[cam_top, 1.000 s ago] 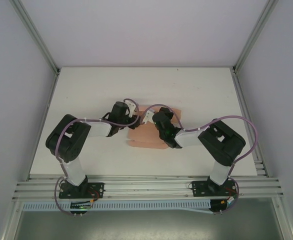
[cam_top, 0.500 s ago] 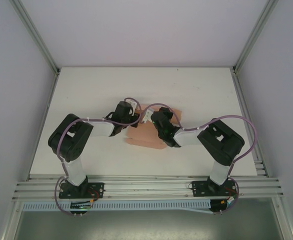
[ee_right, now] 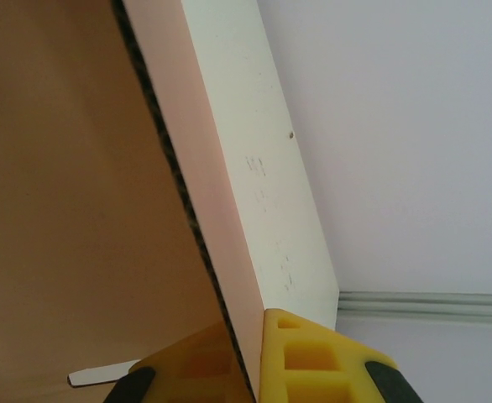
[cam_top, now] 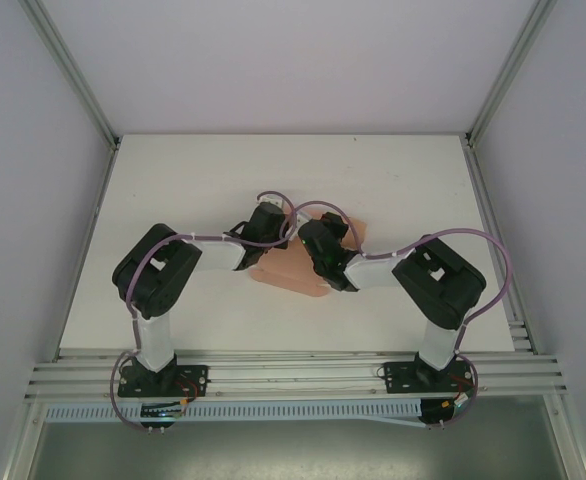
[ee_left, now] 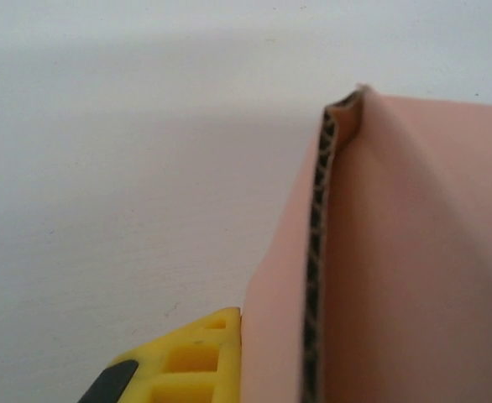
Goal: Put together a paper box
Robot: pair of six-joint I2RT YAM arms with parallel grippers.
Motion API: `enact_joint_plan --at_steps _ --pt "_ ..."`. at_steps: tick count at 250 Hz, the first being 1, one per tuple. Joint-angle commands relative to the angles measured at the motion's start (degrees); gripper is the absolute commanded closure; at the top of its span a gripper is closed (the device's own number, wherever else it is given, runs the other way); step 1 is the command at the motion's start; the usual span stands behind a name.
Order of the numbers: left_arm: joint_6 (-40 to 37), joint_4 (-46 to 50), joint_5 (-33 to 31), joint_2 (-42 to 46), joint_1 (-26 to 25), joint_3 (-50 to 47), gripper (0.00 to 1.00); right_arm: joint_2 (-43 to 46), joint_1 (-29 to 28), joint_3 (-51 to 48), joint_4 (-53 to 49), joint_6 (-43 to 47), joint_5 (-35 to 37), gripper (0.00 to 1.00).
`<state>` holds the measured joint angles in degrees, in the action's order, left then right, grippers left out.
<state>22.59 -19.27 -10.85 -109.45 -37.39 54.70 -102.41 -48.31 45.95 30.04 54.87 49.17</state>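
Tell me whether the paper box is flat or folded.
Partly folded: the paper box has panels standing at angles, corrugated edge showing; not closed.

White table (cam_top: 173,180), aluminium frame rails (cam_top: 293,372)

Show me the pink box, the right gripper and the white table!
paper box (cam_top: 291,270): top view, its flat pink middle.
right gripper (ee_right: 250,369): right wrist view, between its yellow fingertips.
table (cam_top: 173,190): top view, bare white left part.

paper box (ee_left: 414,252): salmon-pink corrugated card, matt, fluted core dark along the cut edge
worktop (cam_top: 173,200): white, matt, faintly scuffed
end effector fingers (ee_right: 313,361): yellow moulded plastic, dull sheen
frame rails (cam_top: 293,372): bare ribbed metal
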Motion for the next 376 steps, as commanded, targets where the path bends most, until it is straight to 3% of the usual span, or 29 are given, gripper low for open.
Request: enact_joint_plan --at_steps 1,39,68,117,143,202,257,265,284,340,376 --pt "1.76 -3.4 4.57 0.71 1.36 -1.66 0.72 -1.98 -1.2 -0.89 -6.21 -2.84 -4.35 1.0" --pt "0.6 -1.35 6.2 5.76 1.35 -3.94 0.52 -2.27 -0.95 -0.65 -6.49 -2.79 -3.61 1.0" --pt "-0.57 -1.0 9.78 10.08 1.34 -5.83 0.31 -2.44 -0.97 -0.36 -6.36 -2.49 -2.93 1.0" --pt "-1.65 1.72 10.12 14.55 1.37 -7.68 0.25 -2.27 -0.98 0.09 -6.28 -2.46 -2.57 1.0" --pt "-1.97 4.67 7.09 14.9 1.35 -8.17 0.3 -2.02 -0.91 0.05 -5.96 -2.07 -2.16 1.0" --pt "-2.29 7.91 7.28 11.8 1.35 -4.68 0.5 -1.74 -1.07 0.07 -5.09 -2.23 -1.78 1.0" --pt "-3.52 9.01 3.97 5.39 1.35 0.14 0.67 -1.3 -1.13 -0.11 -4.66 -1.97 -1.93 1.0" --pt "-3.45 9.24 3.88 4.85 1.35 0.63 0.73 -1.22 -1.16 0.0 -4.71 -1.92 -1.84 1.0" --pt "-2.49 9.1 2.06 4.47 1.34 0.96 1.0 -1.12 -1.23 -0.01 -4.74 -2.13 -1.94 1.0" --pt "-2.24 6.67 -3.25 5.48 1.35 -1.89 1.0 -0.02 -1.26 0.53 -4.33 -5.12 -1.49 1.0" --pt "-1.5 1.09 -2.28 9.76 1.42 -6.21 1.0 5.01 -1.24 1.67 -6.18 -11.49 -1.13 0.64"
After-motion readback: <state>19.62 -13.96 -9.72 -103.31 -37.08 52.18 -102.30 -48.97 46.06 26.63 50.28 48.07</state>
